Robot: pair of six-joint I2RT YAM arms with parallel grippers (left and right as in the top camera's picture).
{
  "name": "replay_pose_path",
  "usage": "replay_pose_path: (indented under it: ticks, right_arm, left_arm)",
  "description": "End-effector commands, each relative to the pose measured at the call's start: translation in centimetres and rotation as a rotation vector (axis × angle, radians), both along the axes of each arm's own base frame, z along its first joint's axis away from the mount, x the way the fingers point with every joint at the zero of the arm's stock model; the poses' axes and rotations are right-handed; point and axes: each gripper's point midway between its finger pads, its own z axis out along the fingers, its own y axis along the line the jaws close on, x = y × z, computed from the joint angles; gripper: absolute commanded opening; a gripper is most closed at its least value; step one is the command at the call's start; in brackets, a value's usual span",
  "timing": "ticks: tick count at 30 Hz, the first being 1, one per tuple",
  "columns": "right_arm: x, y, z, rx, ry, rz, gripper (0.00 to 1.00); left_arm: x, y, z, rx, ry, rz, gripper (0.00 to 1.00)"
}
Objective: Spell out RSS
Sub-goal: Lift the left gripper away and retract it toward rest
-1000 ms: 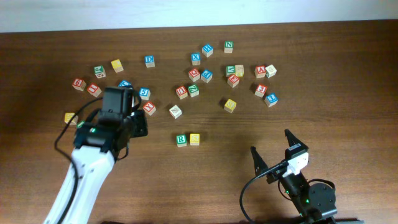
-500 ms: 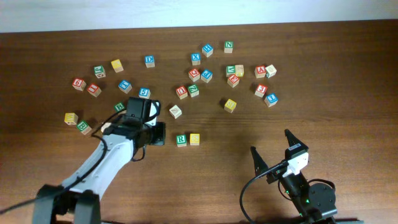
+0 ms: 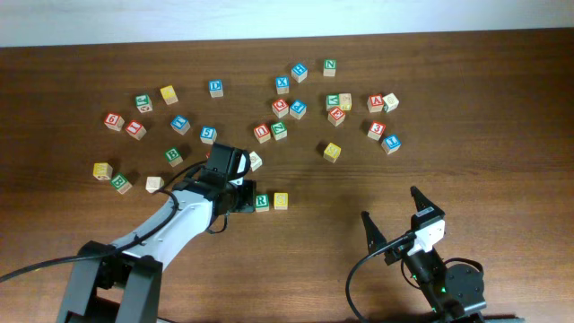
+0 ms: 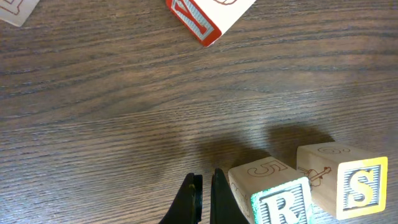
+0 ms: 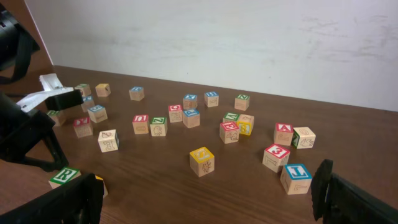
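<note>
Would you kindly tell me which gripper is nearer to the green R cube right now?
Left. The left gripper, shut, sits just beside the green R cube, on the side away from the yellow S cube. The right gripper, open, is well off beyond that S.

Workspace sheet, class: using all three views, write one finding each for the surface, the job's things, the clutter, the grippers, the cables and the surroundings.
Surface: brown wooden table.
Job's things: R cube and S cube side by side; a second S cannot be made out.
Clutter: many other letter cubes scattered across the far half.
Grippers: left gripper shut, empty, beside the R cube; right gripper open, empty, apart from the cubes.
Cables: black cable looping by the right arm; another by the left.
Surroundings: white wall.
</note>
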Motion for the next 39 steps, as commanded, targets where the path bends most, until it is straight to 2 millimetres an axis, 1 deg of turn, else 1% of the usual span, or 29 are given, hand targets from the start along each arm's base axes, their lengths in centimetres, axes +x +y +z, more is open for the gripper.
replay_pose_path:
  ticks: [1, 4, 22, 26, 29, 34, 35, 37, 39]
  right_arm:
    - [0.0, 0.0, -0.3, 0.009, 0.008, -0.003, 0.98]
    - [0.0, 0.0, -0.3, 0.009, 0.008, -0.003, 0.98]
    - [0.0, 0.0, -0.3, 0.009, 0.008, -0.003, 0.98]
    - [0.0, 0.0, -0.3, 0.009, 0.008, -0.003, 0.98]
    - [0.0, 0.0, -0.3, 0.009, 0.008, -0.003, 0.98]
    - [0.0, 0.0, -0.3, 0.009, 0.008, -0.003, 0.98]
    - [0.0, 0.0, -0.3, 0.009, 0.008, -0.003, 0.98]
    - [0.0, 0.0, -0.3, 0.009, 0.008, -0.003, 0.98]
    - [0.0, 0.0, -0.3, 0.009, 0.008, -0.005, 0.98]
  left_arm:
    - [-0.7, -0.5, -0.7, -0.009, 0.027, -0.001, 0.00]
    - [-0.8, -1.0, -0.6, -0.006, 0.022, -0.018, 0.00]
    - [-0.6, -1.3, -0.5, -0.025, 0.015, -0.013, 0.00]
    - [-0.8, -1.2, -0.6, -0.019, 0.025, -0.011, 0.00]
    - [-1.0, -0.4, -0.8, 0.007, 0.041, 0.040, 0.00]
    - [-1.4, -0.3, -1.0, 0.013, 0.059, 0.043, 0.00]
    - [-1.6, -0.2, -0.8, 0.014, 0.062, 0.044, 0.00]
    - [-1.6, 0.0, 0.1, 0.021, 0.049, 0.049, 0.00]
    - [-1.0, 1.3, 3.3, 0.067, -0.033, 0.079, 0.00]
